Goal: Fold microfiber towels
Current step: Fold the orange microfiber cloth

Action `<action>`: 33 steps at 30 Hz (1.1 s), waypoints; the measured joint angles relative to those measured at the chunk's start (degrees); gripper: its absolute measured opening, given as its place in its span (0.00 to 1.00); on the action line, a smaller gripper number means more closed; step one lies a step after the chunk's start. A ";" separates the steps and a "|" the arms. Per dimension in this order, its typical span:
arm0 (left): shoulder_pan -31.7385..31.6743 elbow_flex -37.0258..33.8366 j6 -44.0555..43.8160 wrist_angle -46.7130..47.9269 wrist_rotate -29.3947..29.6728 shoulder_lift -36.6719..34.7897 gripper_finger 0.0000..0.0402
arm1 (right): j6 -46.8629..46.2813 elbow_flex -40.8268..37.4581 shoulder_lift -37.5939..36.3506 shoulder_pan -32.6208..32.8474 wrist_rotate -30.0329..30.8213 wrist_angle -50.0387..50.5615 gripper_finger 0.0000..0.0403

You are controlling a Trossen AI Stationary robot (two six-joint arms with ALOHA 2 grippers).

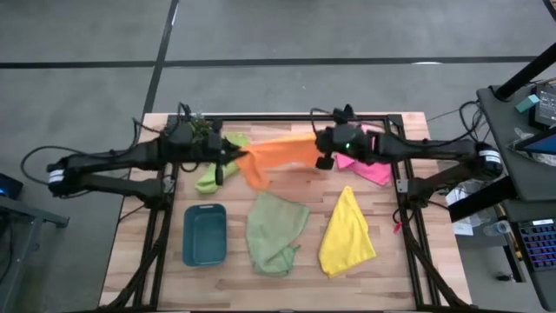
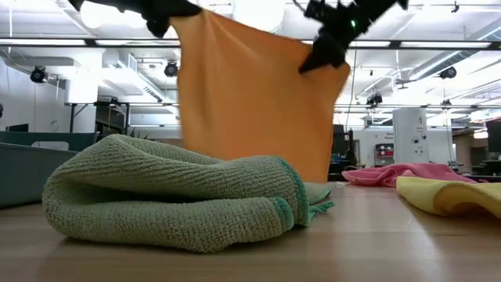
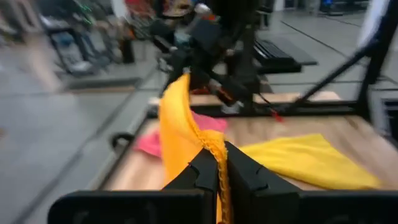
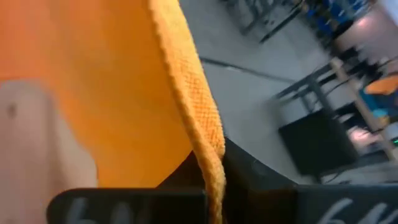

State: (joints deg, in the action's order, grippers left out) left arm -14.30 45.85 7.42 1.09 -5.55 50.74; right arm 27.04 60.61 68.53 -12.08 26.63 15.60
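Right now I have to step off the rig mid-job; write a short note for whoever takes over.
Left gripper: shut on one top corner of the orange towel. Right gripper: shut on the other corner. The towel hangs spread between them above the back of the table.
Lime green towel: rumpled under the left arm. Pink towel: rumpled under the right arm. Sage green towel: loosely bunched at front centre, beside the teal tray. Yellow towel: a loose triangle at front right.
Done: none looks neatly folded.
Left: lay down and fold the orange, then the rest.
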 joint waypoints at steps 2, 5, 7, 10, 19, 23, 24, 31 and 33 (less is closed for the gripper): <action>-2.70 1.21 3.37 0.39 -0.02 0.05 0.00 | 3.23 3.69 0.39 -1.46 -0.01 1.91 0.02; -7.03 3.38 11.12 4.48 -0.02 1.26 0.00 | 6.01 8.93 1.69 -4.57 0.44 4.64 0.02; -9.73 4.69 15.22 8.48 -0.02 2.76 0.00 | 6.48 11.75 2.53 -6.46 0.49 6.99 0.02; -13.06 6.09 19.24 14.79 0.03 4.67 0.00 | 4.54 14.49 3.24 -8.17 0.35 12.13 0.02; -12.47 3.12 18.44 19.53 -3.38 5.75 0.00 | -11.81 11.68 3.50 -4.94 -9.60 23.95 0.02; -8.81 0.37 14.35 20.15 -7.59 5.75 0.00 | -18.05 7.80 3.54 -0.17 -13.59 24.02 0.02; -7.62 -0.40 13.67 20.13 -7.94 5.73 0.00 | -19.54 6.68 3.54 1.12 -14.35 24.04 0.02; 2.11 -4.71 6.52 17.89 -8.43 7.72 0.00 | -27.89 -1.99 3.54 9.84 -20.15 21.13 0.02; 4.57 -5.69 4.77 16.08 -8.45 8.97 0.00 | -30.29 -4.41 3.54 11.89 -20.88 19.15 0.02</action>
State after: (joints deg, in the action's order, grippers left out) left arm -9.73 40.16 12.19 17.18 -14.00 59.71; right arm -3.25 56.20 72.07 -0.19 5.75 34.74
